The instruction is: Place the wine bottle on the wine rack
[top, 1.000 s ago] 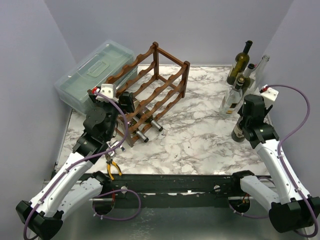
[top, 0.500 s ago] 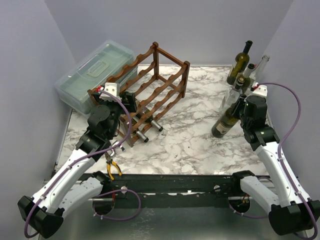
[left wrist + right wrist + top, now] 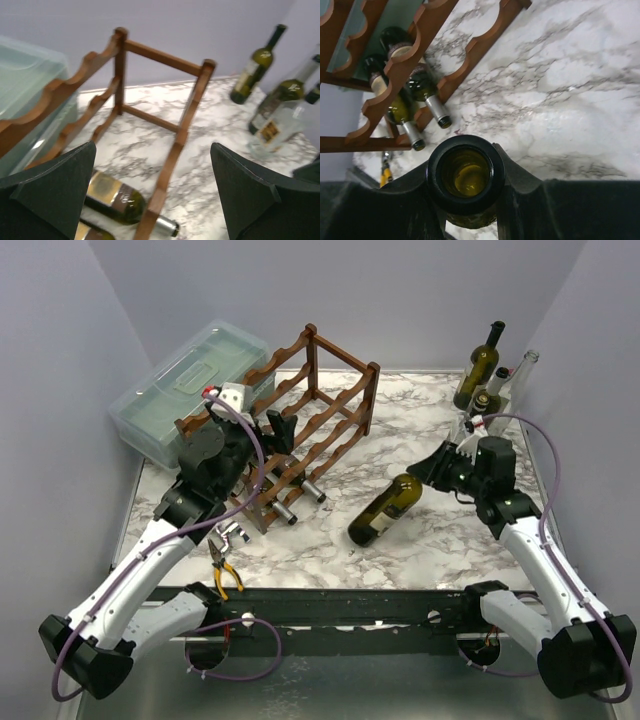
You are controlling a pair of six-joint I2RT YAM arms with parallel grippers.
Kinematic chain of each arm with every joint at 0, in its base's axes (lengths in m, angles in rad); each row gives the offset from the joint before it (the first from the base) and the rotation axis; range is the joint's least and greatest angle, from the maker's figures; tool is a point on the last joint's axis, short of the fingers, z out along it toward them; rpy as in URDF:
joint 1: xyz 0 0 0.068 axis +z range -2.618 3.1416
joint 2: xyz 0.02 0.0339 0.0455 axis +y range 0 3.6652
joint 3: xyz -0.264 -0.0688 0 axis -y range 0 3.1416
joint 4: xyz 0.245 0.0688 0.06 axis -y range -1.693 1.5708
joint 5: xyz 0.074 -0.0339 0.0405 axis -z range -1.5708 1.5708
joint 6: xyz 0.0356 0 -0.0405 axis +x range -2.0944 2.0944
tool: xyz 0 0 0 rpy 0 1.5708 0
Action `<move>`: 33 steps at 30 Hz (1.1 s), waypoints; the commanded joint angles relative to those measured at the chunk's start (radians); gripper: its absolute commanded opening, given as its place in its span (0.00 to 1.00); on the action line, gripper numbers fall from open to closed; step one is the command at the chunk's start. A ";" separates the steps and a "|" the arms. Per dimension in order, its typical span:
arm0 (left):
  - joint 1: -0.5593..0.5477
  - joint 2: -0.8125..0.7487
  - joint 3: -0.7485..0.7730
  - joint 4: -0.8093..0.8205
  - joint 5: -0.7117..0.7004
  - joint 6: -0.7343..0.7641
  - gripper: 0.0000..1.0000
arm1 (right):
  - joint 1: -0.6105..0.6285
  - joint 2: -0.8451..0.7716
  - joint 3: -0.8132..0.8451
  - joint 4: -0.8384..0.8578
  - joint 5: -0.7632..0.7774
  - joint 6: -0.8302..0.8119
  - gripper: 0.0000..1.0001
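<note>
The dark green wine bottle [image 3: 386,510] with a tan label slanted low over the table [image 3: 400,420], right of the wine rack [image 3: 330,400]. The right gripper [image 3: 432,470] clamped its neck; the left gripper [image 3: 278,430] gaped wide.

wine bottle [image 3: 385,511]: glossy green glass | wine rack [image 3: 161,56]: matt wood

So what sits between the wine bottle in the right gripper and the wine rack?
Just bare marble table between wine bottle and wine rack in the top view; two racked bottles' necks poke out toward it.
</note>
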 commanded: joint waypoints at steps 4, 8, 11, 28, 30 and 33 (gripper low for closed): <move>-0.034 0.189 0.202 -0.042 0.473 -0.095 0.94 | 0.004 0.013 -0.105 0.240 -0.173 0.286 0.01; -0.210 0.290 0.252 -0.101 0.449 0.062 0.95 | 0.004 0.007 -0.173 0.367 -0.178 0.396 0.00; -0.358 0.357 0.262 -0.146 0.356 0.235 0.95 | 0.004 0.006 -0.195 0.402 -0.172 0.453 0.01; -0.480 0.623 0.212 -0.233 0.061 0.292 0.98 | 0.004 0.005 -0.177 0.469 -0.240 0.547 0.01; -0.484 0.636 0.208 -0.241 0.030 0.292 0.99 | 0.004 0.002 -0.179 0.471 -0.242 0.556 0.01; -0.493 0.639 0.201 -0.241 0.036 0.308 0.99 | 0.005 -0.003 -0.177 0.474 -0.242 0.563 0.01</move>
